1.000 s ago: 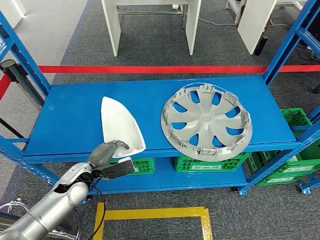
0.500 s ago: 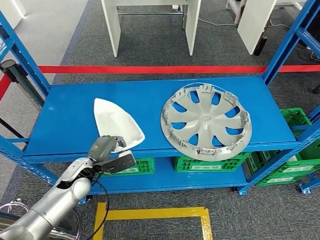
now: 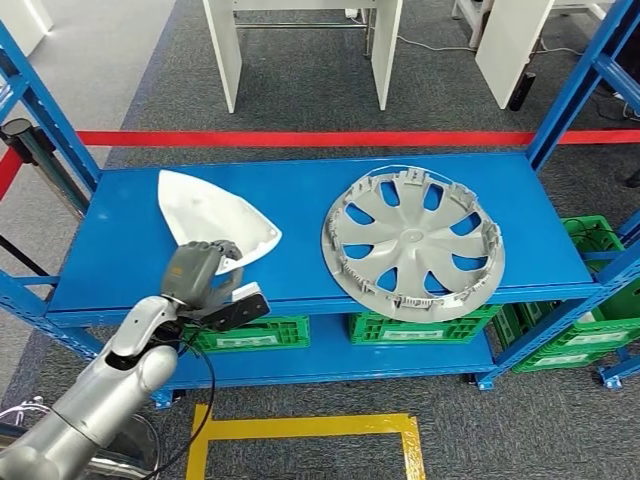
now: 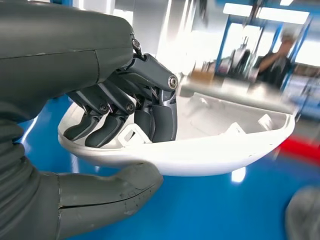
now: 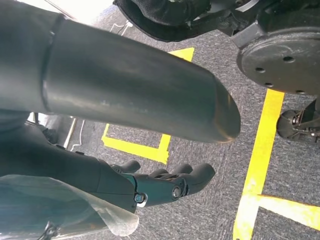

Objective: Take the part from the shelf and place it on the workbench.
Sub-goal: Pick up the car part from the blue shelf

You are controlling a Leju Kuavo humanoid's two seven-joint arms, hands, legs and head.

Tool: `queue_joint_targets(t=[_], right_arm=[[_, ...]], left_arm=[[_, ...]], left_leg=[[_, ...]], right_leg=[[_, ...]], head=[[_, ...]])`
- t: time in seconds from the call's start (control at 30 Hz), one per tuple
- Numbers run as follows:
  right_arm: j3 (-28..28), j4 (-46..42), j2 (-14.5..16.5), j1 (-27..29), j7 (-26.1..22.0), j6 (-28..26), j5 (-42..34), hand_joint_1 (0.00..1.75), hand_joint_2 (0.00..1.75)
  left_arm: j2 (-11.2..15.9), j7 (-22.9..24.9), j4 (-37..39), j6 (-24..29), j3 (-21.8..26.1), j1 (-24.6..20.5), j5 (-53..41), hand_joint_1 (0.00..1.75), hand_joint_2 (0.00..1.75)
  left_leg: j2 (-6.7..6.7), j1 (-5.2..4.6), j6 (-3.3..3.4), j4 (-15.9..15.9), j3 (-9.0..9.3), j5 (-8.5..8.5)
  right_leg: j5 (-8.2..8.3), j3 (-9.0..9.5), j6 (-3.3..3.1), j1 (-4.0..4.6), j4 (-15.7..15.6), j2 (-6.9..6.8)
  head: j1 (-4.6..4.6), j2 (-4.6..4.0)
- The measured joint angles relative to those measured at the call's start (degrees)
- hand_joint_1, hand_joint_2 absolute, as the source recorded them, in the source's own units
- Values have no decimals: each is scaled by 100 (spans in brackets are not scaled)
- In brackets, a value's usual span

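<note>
The left robot hand (image 3: pixel 198 274) grips one white part (image 3: pixel 213 217) at its near edge, over the front of the blue shelf (image 3: pixel 121 240). From the wrist camera the dark fingers (image 4: pixel 151 107) curl into the part's hollow inside, among its moulded tabs, while the thick grey thumb (image 4: pixel 109 187) presses up from underneath; the part (image 4: pixel 211 145) looks raised just clear of the blue surface there. Its pointed end aims toward the shelf's back left corner and its broad end lies nearest the hand.

To the right of it, well apart, one silver wheel cover (image 3: pixel 413 242) lies flat on the same shelf, its front rim reaching the shelf's front edge.

On the lower level I count two green crates: one (image 3: pixel 256 333) below the hand and one (image 3: pixel 419 327) under the wheel cover; more are stacked beyond the shelf at the far right.

The right robot hand (image 5: pixel 166 185) hangs over grey carpet marked with yellow tape (image 5: pixel 260 150), its fingers stretched out and apart, nothing in them.

Beyond the shelf one red line (image 3: pixel 302 138) runs across the floor, with white furniture legs (image 3: pixel 224 50) behind it.
</note>
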Motion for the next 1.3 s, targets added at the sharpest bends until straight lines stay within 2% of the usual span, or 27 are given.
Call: queue_joint_targets(t=[0.27, 0.53, 0.97, 1.3], right_arm=[[1, -7, 0, 6, -14, 0, 65, 0, 0], [1, -7, 2, -1, -27, 0, 80, 0, 0], [1, 4, 27, -9, -73, 0, 69, 0, 0], [1, 4, 36, -9, -77, 0, 61, 0, 0]], left_arm=[[186, 15, -681, 303, 8, -157, -490, 164, 175], [310, 17, -1157, 380, 20, -255, -681, 173, 175], [338, 50, -1370, 561, 63, -249, -569, 173, 175], [445, 5, -1623, 509, 184, -194, -406, 173, 175]], left_leg=[[0, 0, 0, 0, 0, 0], [0, 0, 0, 0, 0, 0], [0, 0, 0, 0, 0, 0], [0, 0, 0, 0, 0, 0]], right_leg=[[0, -1, 0, 0, 0, 2], [0, -1, 0, 0, 1, 2], [0, 0, 0, 0, 1, 1], [0, 0, 0, 0, 1, 1]], head=[[0, 0], [1, 0], [1, 0], [0, 0]])
